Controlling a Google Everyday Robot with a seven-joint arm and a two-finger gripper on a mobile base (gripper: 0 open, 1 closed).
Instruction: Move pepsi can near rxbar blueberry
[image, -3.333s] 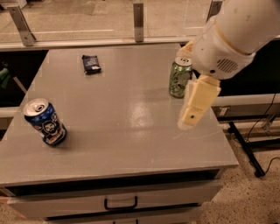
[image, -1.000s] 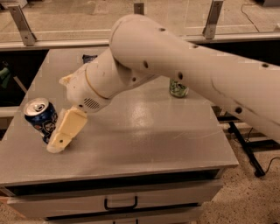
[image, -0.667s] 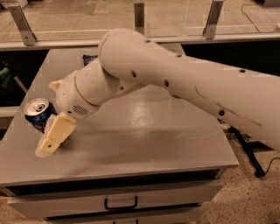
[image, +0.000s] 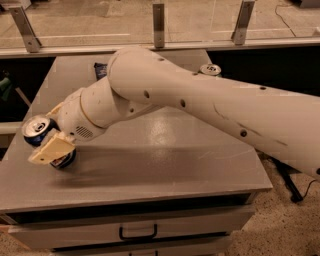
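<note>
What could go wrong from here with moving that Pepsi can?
The pepsi can is upright near the table edge with the pincer at it; a nudge might tip it off. The arm hides most of the rxbar blueberry and passes by the green can, so carrying back might knock either.

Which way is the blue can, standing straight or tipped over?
Standing straight. The pepsi can is upright, its silver top pointing up. The claw is at it, at the left edge of the table.

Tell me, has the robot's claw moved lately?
Yes. The gripper swung leftward across the table, from beside the green can at the right to the pepsi can at the left edge.
</note>
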